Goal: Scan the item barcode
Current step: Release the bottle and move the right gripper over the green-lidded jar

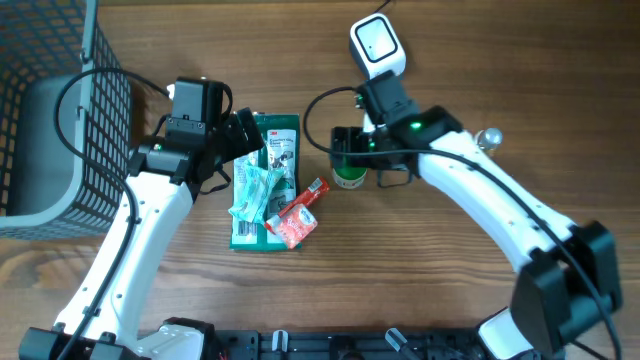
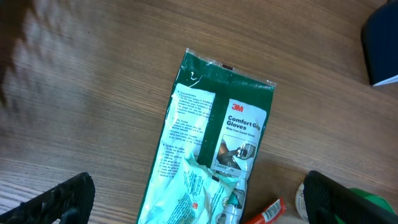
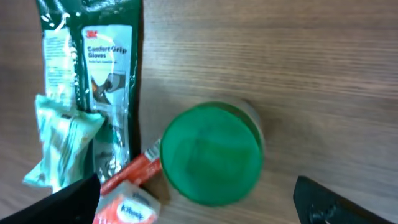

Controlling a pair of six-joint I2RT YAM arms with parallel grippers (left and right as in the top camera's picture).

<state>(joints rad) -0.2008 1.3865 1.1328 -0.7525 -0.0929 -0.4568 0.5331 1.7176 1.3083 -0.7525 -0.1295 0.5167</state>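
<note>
Overhead: green-lid jar [image 1: 349, 177] stands upright on wood table [image 1: 480, 60], long axis vertical, lid up, near white scanner [image 1: 377, 42]. R gripper [image 1: 347, 150] over it, fingers apart.
L wrist: L gripper [image 2: 199, 199] fingers apart above flat glossy gloves pkt [image 2: 217, 137].
R wrist: lid round, smooth; red tissue pack [image 3: 127, 205] just beside it.

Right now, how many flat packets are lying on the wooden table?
3: a dark green glove pack, a pale green crinkled packet lying on it, and a red tissue packet overlapping its right edge. More could hide underneath.
</note>
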